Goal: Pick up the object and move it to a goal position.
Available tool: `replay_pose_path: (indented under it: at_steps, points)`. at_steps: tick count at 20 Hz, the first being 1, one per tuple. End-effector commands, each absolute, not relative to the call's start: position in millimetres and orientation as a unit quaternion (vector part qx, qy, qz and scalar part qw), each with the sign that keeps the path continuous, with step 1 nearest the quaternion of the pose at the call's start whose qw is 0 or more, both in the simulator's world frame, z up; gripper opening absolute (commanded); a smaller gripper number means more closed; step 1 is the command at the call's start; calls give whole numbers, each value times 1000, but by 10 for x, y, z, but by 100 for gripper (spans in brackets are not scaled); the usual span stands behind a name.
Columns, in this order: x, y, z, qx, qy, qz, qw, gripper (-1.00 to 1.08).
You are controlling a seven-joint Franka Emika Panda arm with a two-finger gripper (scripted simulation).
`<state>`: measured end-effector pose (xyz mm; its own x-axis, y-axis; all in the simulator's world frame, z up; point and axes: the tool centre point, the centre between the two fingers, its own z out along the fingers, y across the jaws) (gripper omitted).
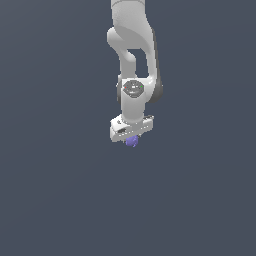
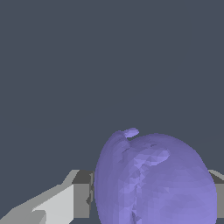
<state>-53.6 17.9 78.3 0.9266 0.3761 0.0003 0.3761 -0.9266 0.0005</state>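
Object (image 1: 132, 142) sits right at the claw (image 1: 132, 139), and that closeness is what the coming move depends on: in the exterior view the small purple-blue blob peeps out just under the white hand, between the fingertips, with nothing visibly separating it from them. In the wrist view the object (image 2: 155, 179) fills the space between the two grey finger pads (image 2: 81, 194), one showing at each flank, and its sides meet them, so I judge the claw to be clamped on it rather than merely hovering around it. From the claw outward there is little else: the arm (image 1: 132, 60) rises straight above the hand, and all around is a plain dark grey field in which I cannot make out a table edge, a shadow or a contact line, so whether the blob rests on something or hangs lifted cannot be told. No goal marker shows in either view, so the direction of the carry cannot be read. As for how the object lies, it is roundish and lumpy with no clear long axis; a small nub and a crease show on one side of it in the wrist view, facing away from the palm. Being so rounded, it could roll out of a loose pinch.
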Motion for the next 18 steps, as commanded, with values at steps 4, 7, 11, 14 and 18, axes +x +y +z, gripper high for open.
replay_pose_path:
  at_steps: [4, 7, 11, 14, 18]
  points:
    - [-624, -96, 1186, 981, 192, 0, 0, -100]
    - [-685, -287, 1468, 981, 192, 1, 0, -100]
    - [-772, -566, 1883, 981, 192, 1, -1, -100]
    - [-834, -773, 2192, 981, 192, 1, -1, -100]
    - [-907, -1032, 2574, 981, 192, 1, -1, -100]
